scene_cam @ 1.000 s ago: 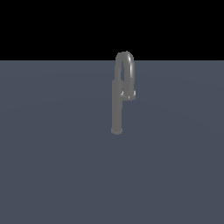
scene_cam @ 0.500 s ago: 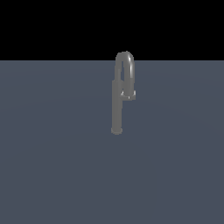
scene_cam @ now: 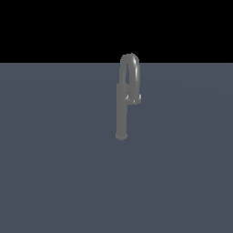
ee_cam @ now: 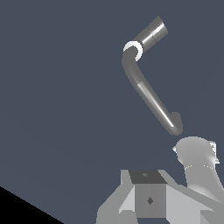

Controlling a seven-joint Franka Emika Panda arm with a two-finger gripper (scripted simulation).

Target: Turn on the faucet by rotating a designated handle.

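The faucet [scene_cam: 121, 109] is a slim grey post on a small round foot, topped by an inverted-U arch. The handle [scene_cam: 133, 98], a stubby lighter piece with pale highlights, ends the arch's shorter leg on the exterior view's right of the post. No arm or gripper shows in the exterior view. From the wrist camera the faucet [ee_cam: 146, 94] reads as a bent tube seen from above, apart from my gripper [ee_cam: 148, 201]. Only the gripper's grey body shows at the picture's edge. Its fingertips are not distinct.
The faucet stands on a flat blue-grey surface [scene_cam: 54, 173] that runs to a black background. A pale rounded part of the arm [ee_cam: 197, 164] sits beside the gripper body in the wrist view.
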